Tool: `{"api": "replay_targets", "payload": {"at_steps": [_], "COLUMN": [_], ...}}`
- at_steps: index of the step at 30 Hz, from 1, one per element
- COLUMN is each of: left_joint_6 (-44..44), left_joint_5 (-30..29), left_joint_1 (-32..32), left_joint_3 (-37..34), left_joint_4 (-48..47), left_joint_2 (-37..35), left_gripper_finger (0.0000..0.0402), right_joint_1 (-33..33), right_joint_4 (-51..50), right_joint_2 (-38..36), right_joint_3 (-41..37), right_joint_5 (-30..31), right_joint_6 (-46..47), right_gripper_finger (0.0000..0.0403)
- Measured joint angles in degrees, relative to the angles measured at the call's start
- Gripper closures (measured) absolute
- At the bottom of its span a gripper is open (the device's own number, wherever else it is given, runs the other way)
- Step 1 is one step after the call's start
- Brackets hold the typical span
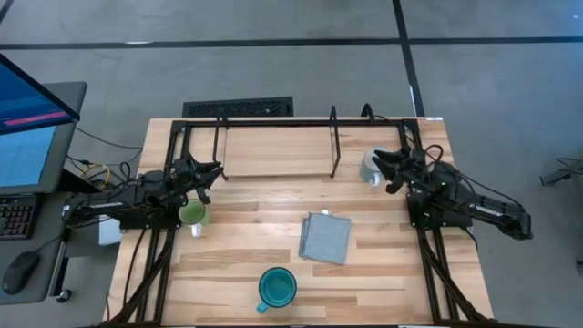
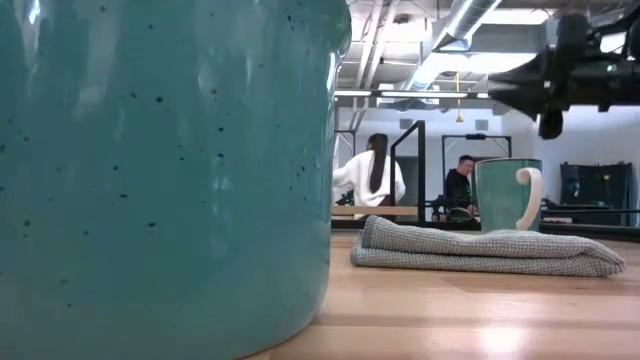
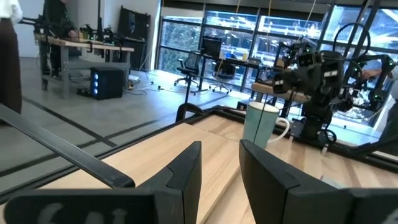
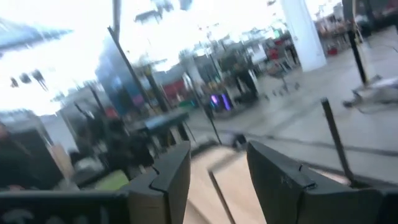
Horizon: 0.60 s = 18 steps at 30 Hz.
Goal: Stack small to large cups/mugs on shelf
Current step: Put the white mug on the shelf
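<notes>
The small grey-green mug (image 1: 371, 167) stands upright on the table at the far right, next to the shelf's right end; it also shows in the low view (image 2: 505, 195) and the left wrist view (image 3: 261, 124). My right gripper (image 1: 386, 169) is open, just right of this mug and higher than it (image 2: 540, 90). The small light-green mug (image 1: 192, 215) stands at the left, partly under my left arm. My left gripper (image 1: 215, 172) is open and empty (image 3: 221, 168), beyond that mug. The teal-blue mug (image 1: 276, 287) stands near the front edge. The black wire shelf (image 1: 273, 137) lies along the far edge.
A folded grey cloth (image 1: 325, 237) lies in the table's middle, between the teal-blue mug and the grey-green mug. The shelf's thin upright posts (image 1: 332, 141) stand between the two grippers. People stand in the room behind the table (image 2: 375, 175).
</notes>
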Motion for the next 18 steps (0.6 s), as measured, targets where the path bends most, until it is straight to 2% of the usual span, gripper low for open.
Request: {"api": "replay_targets", "payload": {"at_steps": [5, 8, 13, 18], "left_joint_6": [0.2, -0.4, -0.5, -0.5], "left_joint_5": [0.0, 0.0, -0.1, -0.2], "left_joint_1": [0.0, 0.0, 0.0, 0.0], "left_joint_3": [0.0, 0.0, 0.0, 0.0], "left_joint_4": [0.1, 0.1, 0.2, 0.2], "left_joint_2": [0.0, 0.0, 0.0, 0.0], "left_gripper_finger": [0.0304, 0.0304, 0.0304, 0.0304], "right_joint_1": [0.0, 0.1, 0.2, 0.2], "right_joint_4": [12.4, 13.2, 2.4, -12.9], "right_joint_2": [0.0, 0.1, 3.7, 12.3], "right_joint_3": [0.1, 3.4, 14.3, 27.1], "right_joint_5": [-0.1, -0.9, -3.1, -3.2], "right_joint_6": [-1.1, -4.3, -10.9, -15.8], "right_gripper_finger": [0.0221, 0.0221, 0.0221, 0.0221]}}
